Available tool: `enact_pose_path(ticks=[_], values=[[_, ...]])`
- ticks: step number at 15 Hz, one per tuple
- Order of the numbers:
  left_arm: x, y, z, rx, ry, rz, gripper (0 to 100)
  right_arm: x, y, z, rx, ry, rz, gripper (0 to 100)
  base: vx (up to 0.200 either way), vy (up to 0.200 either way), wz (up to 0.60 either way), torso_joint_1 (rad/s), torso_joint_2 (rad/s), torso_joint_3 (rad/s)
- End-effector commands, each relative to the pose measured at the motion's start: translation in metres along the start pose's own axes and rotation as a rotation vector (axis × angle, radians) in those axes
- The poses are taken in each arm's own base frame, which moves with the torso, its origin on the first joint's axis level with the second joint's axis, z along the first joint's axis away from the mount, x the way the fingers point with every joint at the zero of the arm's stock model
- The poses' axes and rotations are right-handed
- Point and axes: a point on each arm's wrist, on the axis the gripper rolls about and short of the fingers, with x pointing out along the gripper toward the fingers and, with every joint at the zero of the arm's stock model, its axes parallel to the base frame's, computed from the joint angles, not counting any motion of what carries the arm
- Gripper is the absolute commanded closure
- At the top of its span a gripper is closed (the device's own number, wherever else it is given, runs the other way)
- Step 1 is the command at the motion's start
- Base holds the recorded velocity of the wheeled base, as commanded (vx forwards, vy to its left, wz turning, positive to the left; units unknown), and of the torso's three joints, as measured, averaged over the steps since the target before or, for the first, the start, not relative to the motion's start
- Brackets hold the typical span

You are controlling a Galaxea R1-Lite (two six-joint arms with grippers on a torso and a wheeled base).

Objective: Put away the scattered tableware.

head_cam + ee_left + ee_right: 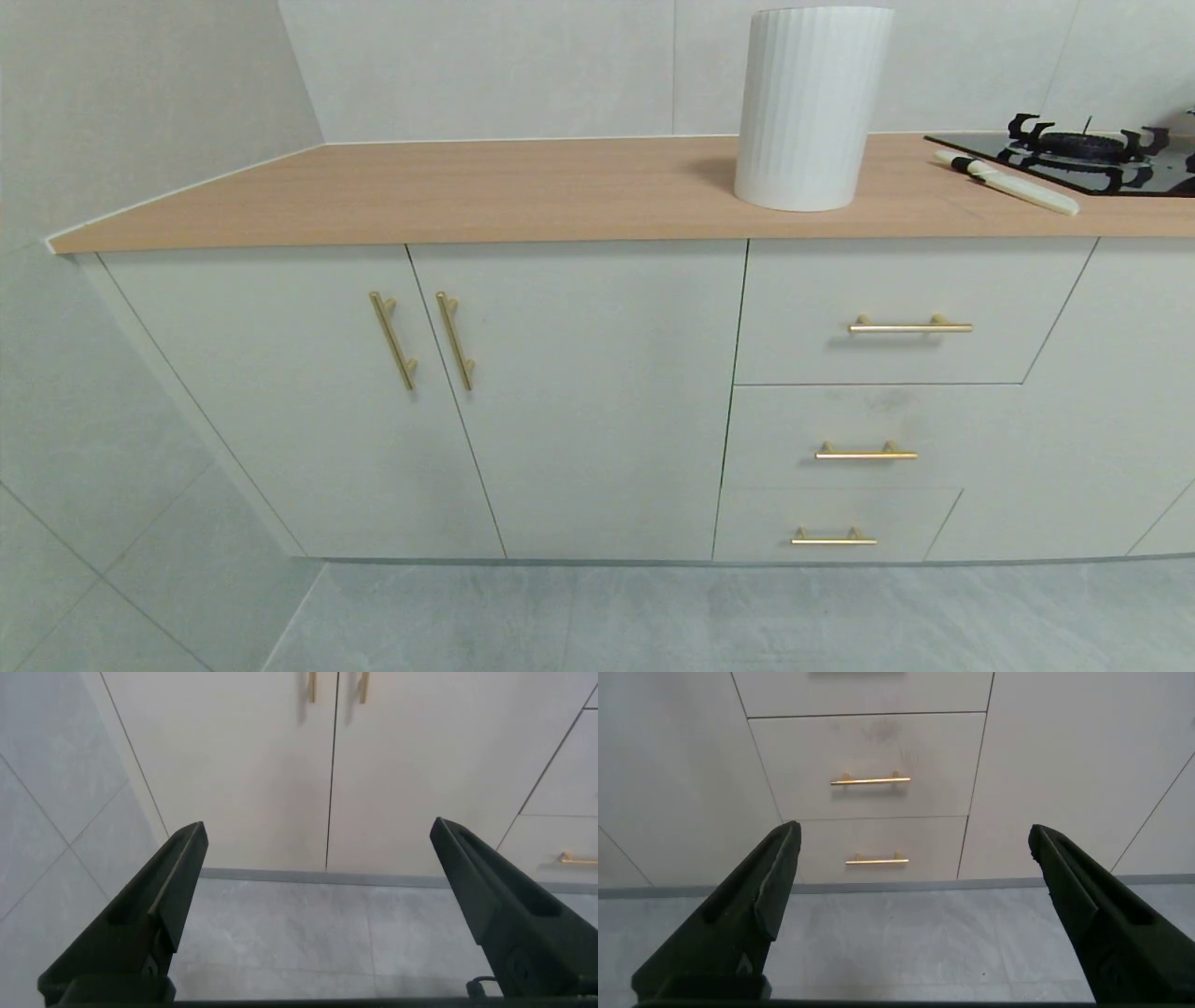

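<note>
**Q:** Nearest first: what are your two grippers, and how do they stand?

**A:** My left gripper (316, 831) and right gripper (913, 831) each have two black, matte, wedge-shaped fingers (159, 905). Both pairs are spread wide and hold nothing. Below them lies grey floor tile (308, 924) with a faint mottled grain.

**Q:** And just beyond them?

**A:** Ahead of my left gripper are two flat, pale cabinet doors (327, 775) with a thin seam between them. Their brass bar handles are cut off at the frame's edge. Ahead of my right gripper are stacked drawers (868, 761), each with a slim horizontal brass handle (869, 781).

**Q:** Where is the tableware?

**A:** A knife (1006, 183), pale with a black band, lies flat on the wood-grain countertop (467, 191). It is well above both grippers and beyond my right one, touching the edge of the black glass hob (1088, 154). I cannot tell which end is the blade.

**Q:** Anything hidden?

**A:** A white ribbed cylinder (810, 107) stands upright on the countertop near the knife. Its top is seen from the side, so its inside is unseen. The hob runs out of frame.
</note>
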Motion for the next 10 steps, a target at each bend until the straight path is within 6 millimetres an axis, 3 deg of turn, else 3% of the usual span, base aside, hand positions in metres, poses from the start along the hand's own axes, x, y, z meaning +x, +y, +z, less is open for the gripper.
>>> enact_pose_path(ticks=[1,8,10], values=[[0.0001,0.0,0.0,0.001,0.001,0.001,0,0.0001,0.0,-0.0002,0.0,0.004,0.0,0,0.0,0.0,0.0,0.0,0.0,0.0],[0.0001,0.0,0.0,0.008,0.001,0.001,0,0.0001,0.0,-0.0002,0.0,0.004,0.0,0,0.0,0.0,0.0,0.0,0.0,0.0],[0.0001,0.0,0.0,0.007,0.001,0.0,0,0.0001,0.0,-0.0002,0.0,0.004,0.0,0,0.2,0.0,0.0,0.0,0.0,-0.002]])
